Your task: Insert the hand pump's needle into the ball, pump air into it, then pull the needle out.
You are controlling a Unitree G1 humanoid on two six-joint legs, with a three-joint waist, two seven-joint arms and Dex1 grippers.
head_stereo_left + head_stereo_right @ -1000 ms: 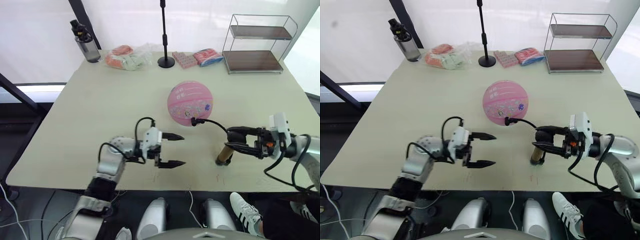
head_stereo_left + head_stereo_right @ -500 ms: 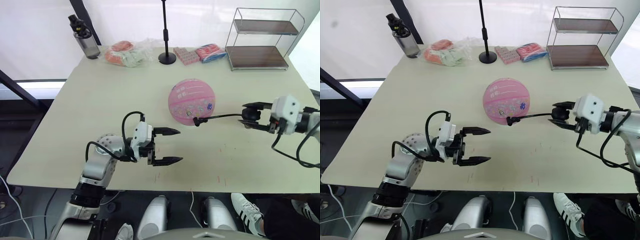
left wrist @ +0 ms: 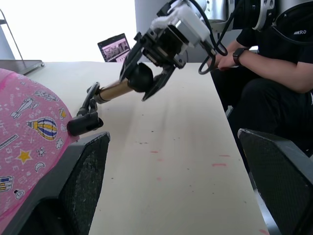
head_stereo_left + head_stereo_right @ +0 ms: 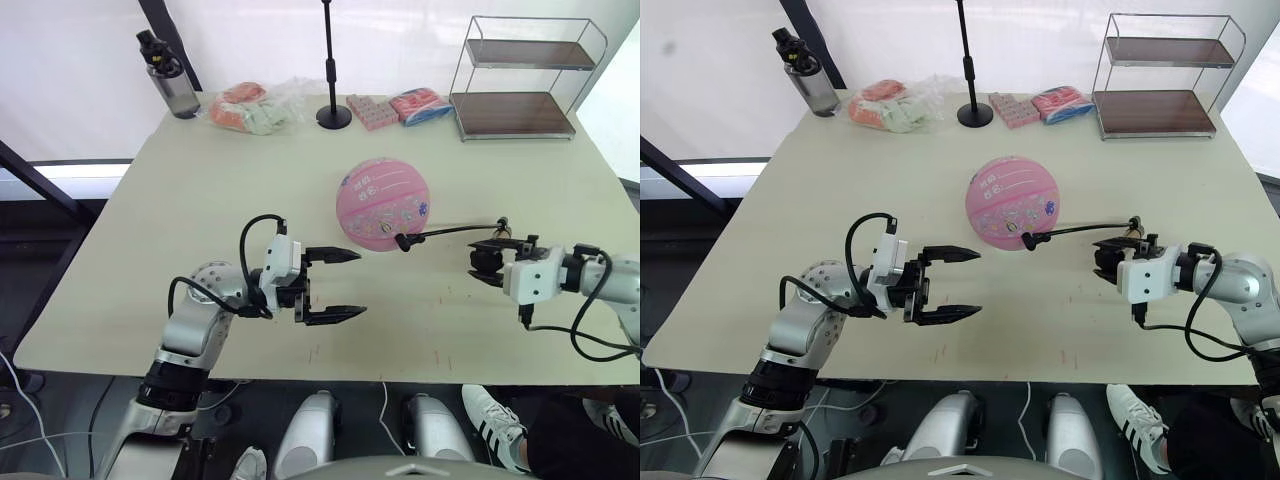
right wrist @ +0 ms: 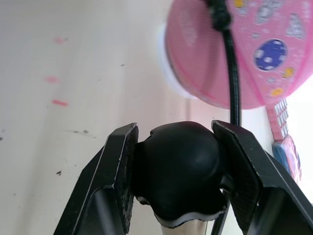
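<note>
Desk [image 4: 200, 190] back edge: water bottle [image 4: 165, 75], plastic bag of packets [image 4: 255, 108], black stand [image 4: 331, 70], pink packets [image 4: 395, 108], wire shelf [image 4: 520, 75]. Seated person [image 3: 274, 73] beyond desk's right side. Ball [image 4: 382, 204] mid-desk, nothing between it and me. My right jaws [image 4: 487, 262] clamp hand pump [image 3: 120, 88] by black end cap, right of ball; hose [image 4: 450, 231] runs to ball, needle fitting [image 4: 402, 241] at its surface. My left jaws [image 4: 345, 285] wide open, empty, just near-left of ball.

Pink ball [image 4: 383, 203]: mid-tabletop [image 4: 200, 200]. Black hose [image 4: 450, 231]: fitting at ball's near right face, running right to right hand [image 4: 478, 262]. Left hand [image 4: 342, 284]: fingers spread, near-left of ball, apart. Wire shelf [image 4: 515, 80]: far right.
</note>
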